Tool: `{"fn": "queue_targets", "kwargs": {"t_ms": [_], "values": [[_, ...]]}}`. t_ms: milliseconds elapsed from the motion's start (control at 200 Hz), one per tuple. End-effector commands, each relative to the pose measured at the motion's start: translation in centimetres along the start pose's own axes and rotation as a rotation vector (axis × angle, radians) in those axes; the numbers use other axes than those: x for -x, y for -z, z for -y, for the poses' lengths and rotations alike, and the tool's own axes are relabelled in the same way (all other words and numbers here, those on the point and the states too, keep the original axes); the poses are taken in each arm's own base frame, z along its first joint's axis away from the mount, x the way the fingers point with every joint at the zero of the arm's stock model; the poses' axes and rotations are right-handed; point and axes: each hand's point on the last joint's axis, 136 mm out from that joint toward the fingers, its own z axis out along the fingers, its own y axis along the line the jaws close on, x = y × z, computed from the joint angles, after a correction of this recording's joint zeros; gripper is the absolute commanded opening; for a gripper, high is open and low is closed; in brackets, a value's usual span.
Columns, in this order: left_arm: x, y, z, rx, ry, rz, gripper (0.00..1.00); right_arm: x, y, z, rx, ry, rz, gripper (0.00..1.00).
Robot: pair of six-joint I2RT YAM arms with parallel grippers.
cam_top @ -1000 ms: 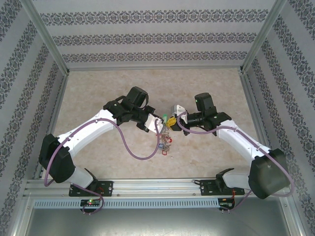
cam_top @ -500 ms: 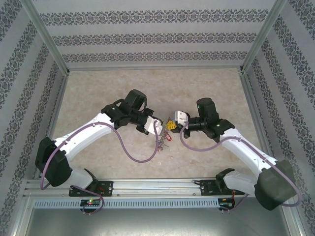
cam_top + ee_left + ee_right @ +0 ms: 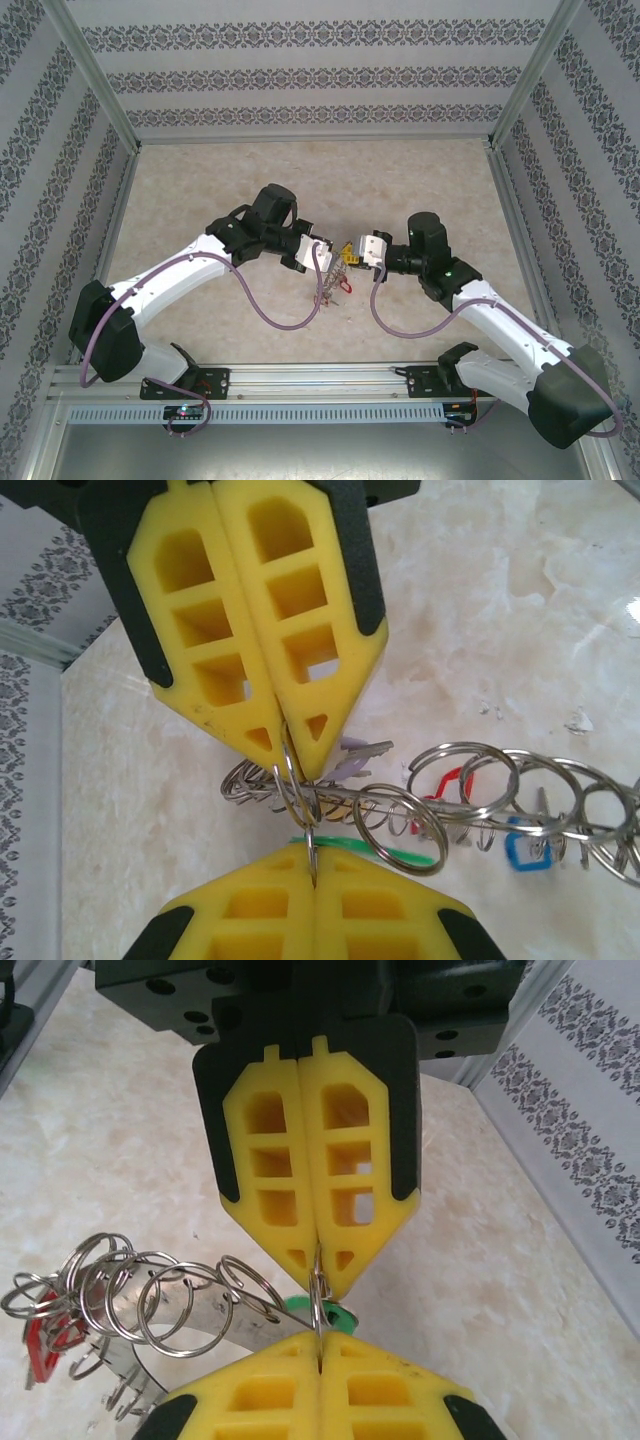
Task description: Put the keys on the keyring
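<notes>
My two grippers meet tip to tip above the table middle. The left gripper (image 3: 325,249) (image 3: 313,868) is shut, its yellow pads pinching a small split ring (image 3: 292,778). The right gripper (image 3: 364,251) (image 3: 318,1348) is shut on that same small ring (image 3: 320,1290) from the opposite side. A green tag (image 3: 340,1313) lies just behind it. The keyring (image 3: 205,1318), a grey metal band strung with several wire rings (image 3: 480,780), hangs from the pinch. Keys with a red tag (image 3: 437,785), a blue tag (image 3: 527,850) and a purple tag (image 3: 352,756) dangle off it.
The marble-patterned tabletop (image 3: 200,190) lies below the bunch (image 3: 336,282). Patterned walls with aluminium posts (image 3: 505,190) close the cell on three sides. The rail (image 3: 320,378) with both arm bases runs along the near edge.
The right gripper has turned a little, still facing the left one, and the two tips have closed together. The hanging bunch has drawn up shorter beneath them.
</notes>
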Motion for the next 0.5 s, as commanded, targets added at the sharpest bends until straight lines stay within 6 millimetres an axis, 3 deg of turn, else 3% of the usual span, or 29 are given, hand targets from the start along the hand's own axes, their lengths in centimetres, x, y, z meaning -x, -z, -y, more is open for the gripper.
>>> {"fn": "queue_targets", "kwargs": {"t_ms": [0,320,440,495], "values": [[0.4,-0.4,0.9,0.004,0.036,0.027,0.0,3.5,1.0,2.8,-0.139,0.108,0.107,0.0],[-0.5,-1.3,0.4,0.047,0.168,0.067,0.0,4.5,1.9,3.3,-0.168,0.089,0.169,0.0],[0.3,-1.1,-0.1,0.057,0.225,0.117,0.0,4.4,1.7,3.4,-0.161,0.063,0.179,0.0],[0.8,-0.9,-0.3,0.058,0.244,0.137,0.06,4.4,1.6,3.5,-0.16,0.056,0.183,0.0]]}}
